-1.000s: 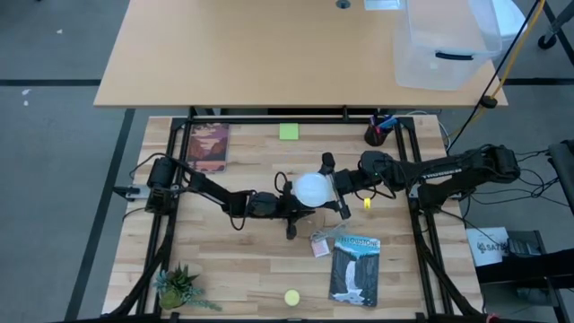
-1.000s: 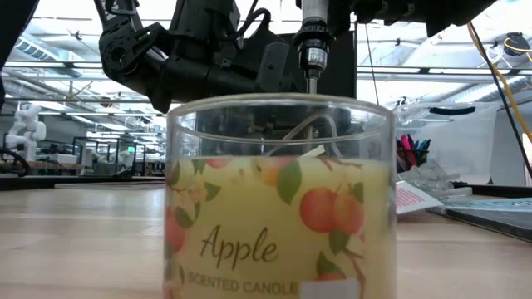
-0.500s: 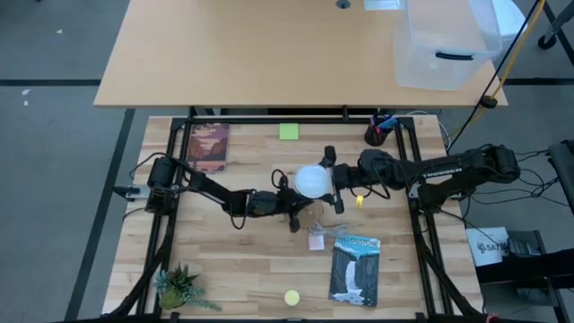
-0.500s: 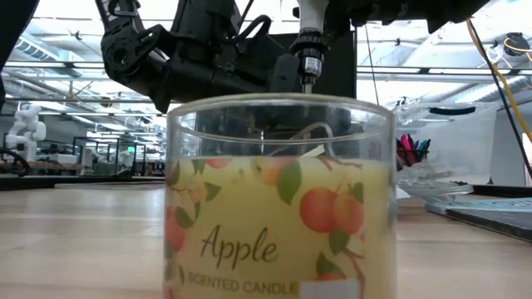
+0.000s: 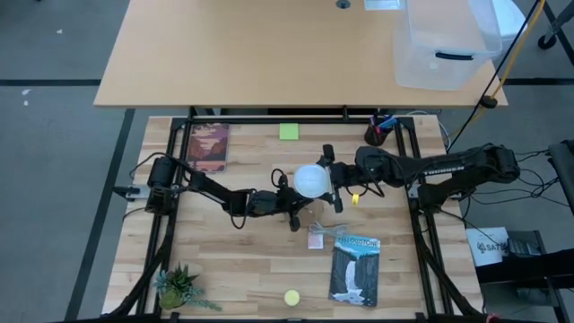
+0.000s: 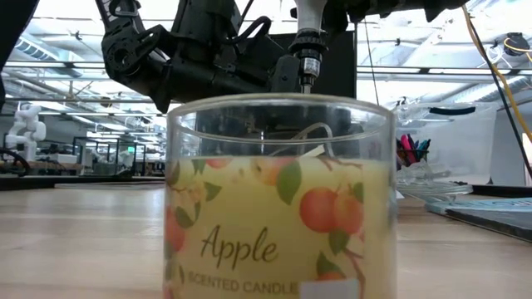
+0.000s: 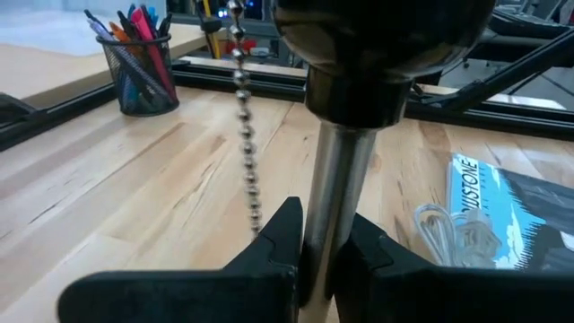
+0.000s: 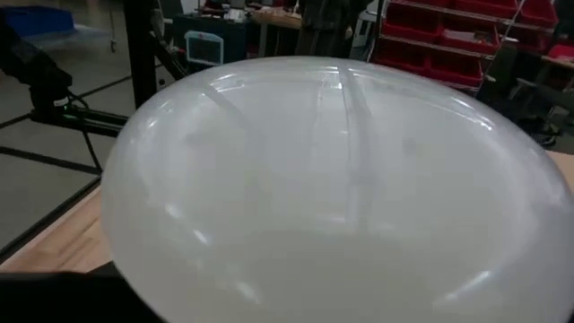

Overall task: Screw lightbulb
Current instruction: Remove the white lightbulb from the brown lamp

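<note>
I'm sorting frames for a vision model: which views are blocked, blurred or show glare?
Low view: the apple candle jar sits right at the lens and hides most of the table. Right wrist view: the lightbulb fills the picture, streaked with reflections. Left wrist view: the metal rod looms close and soft. High view: clear.

Glossy frosted lightbulb (image 8: 323, 188), wooden table (image 5: 242, 260)

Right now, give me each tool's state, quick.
Left tool: closed on the metal stem under a dark socket.
Right tool: fingers spread wide around the lightbulb, holding it.
</note>
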